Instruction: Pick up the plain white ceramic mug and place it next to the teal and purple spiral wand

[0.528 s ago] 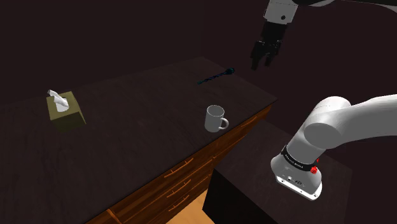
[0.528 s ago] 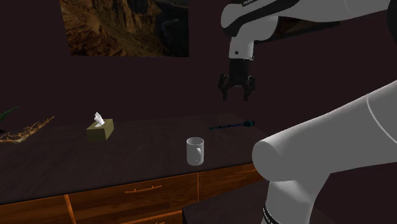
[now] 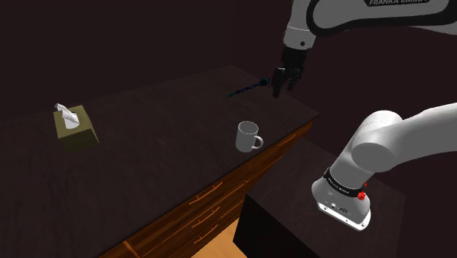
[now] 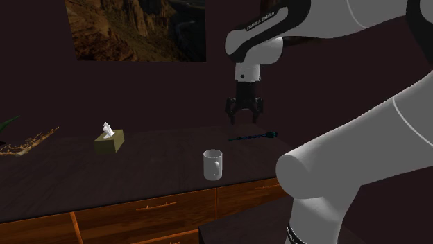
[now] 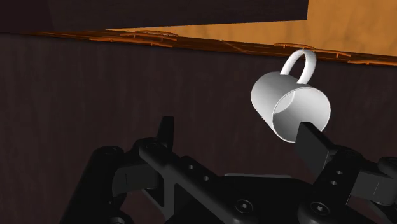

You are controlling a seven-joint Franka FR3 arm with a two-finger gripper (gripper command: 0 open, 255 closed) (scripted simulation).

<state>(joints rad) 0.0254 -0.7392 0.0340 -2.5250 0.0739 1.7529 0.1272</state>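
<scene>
A plain white mug (image 3: pixel 247 136) stands upright on the dark wooden dresser top (image 3: pixel 146 132), near its front edge, handle toward the shoulder view's right. It also shows in the second exterior view (image 4: pixel 213 165) and the wrist view (image 5: pixel 289 105). The thin dark teal wand (image 3: pixel 247 89) lies farther back on the top, seen too in the second exterior view (image 4: pixel 253 135). My black gripper (image 3: pixel 280 89) hangs open a little above the wand's end, well apart from the mug, holding nothing. Its fingers (image 5: pixel 313 143) stand wide apart; the gripper (image 4: pixel 242 119) points down.
An olive tissue box (image 3: pixel 75 126) sits at the shoulder view's left of the dresser. A golden object (image 4: pixel 28 141) lies at the second exterior view's far left. The dark stand (image 3: pixel 307 183) is in front of the dresser's drawer side. Drawers (image 3: pixel 205 198) line the front.
The gripper has come down and toward the shoulder view's left, from high above the dresser's end to just above the wand's end. The mug and wand have not moved.
</scene>
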